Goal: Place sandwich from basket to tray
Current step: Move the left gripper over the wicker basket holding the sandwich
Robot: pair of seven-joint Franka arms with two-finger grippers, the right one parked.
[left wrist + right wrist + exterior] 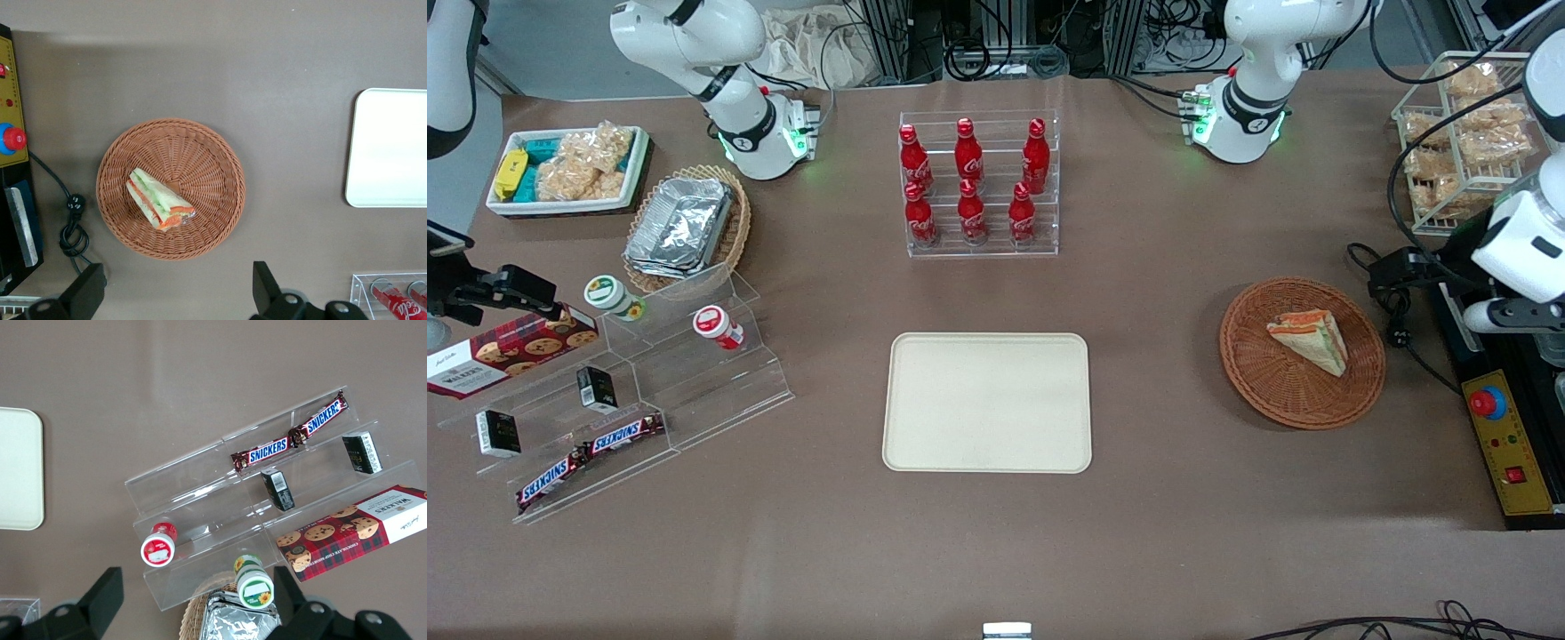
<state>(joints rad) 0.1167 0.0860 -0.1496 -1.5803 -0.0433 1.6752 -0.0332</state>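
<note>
The sandwich (1307, 340), a pale wedge with orange and green layers, lies in the round reddish-brown wicker basket (1263, 382) toward the working arm's end of the table. The wrist view shows the sandwich (160, 200) near the middle of the basket (213, 167). The cream tray (987, 402) lies bare at the table's middle; its edge shows in the wrist view (390, 147). My left gripper (1516, 316) hangs high above the table beside the basket, over the table's end. It is open and empty (177, 293), with the black fingers (267, 287) wide apart.
A control box with a red button (1507, 440) and a black cable (1396, 333) lie beside the basket. A rack of cola bottles (978, 182) stands farther from the camera than the tray. A wire rack of snack bags (1463, 142) and an acrylic shelf (623, 391) stand at the table's ends.
</note>
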